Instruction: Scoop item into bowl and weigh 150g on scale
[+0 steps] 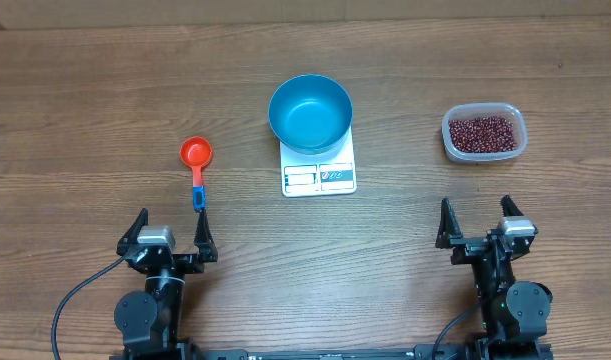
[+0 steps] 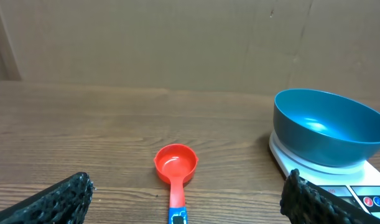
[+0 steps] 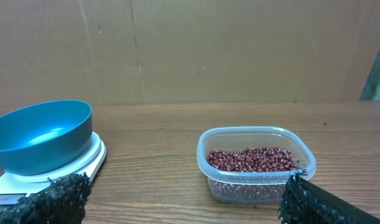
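From overhead, the blue bowl (image 1: 310, 112) sits on the white scale (image 1: 319, 178) just above the centre of the frame, and nothing is in it. The beans (image 1: 480, 133) lie in a clear tub (image 1: 451, 146) at the upper right, well apart from the bowl. A red scoop (image 1: 196, 155) lies left of the scale, with no claw on it. The left claw (image 1: 171, 228) at the lower left and the right claw (image 1: 475, 220) at the lower right both gape wide and hold nothing. I judge that only the bowl's placing is done. All the scooping and weighing is left.

The left wrist view shows the scoop low in the centre, with the bowl on the scale at the right edge.

The right wrist view shows the tub of beans right of centre and the bowl at the left. The worktop (image 1: 85, 100) is brown, wood-grained board. A plain cardboard-coloured wall (image 3: 239, 43) closes off the back.
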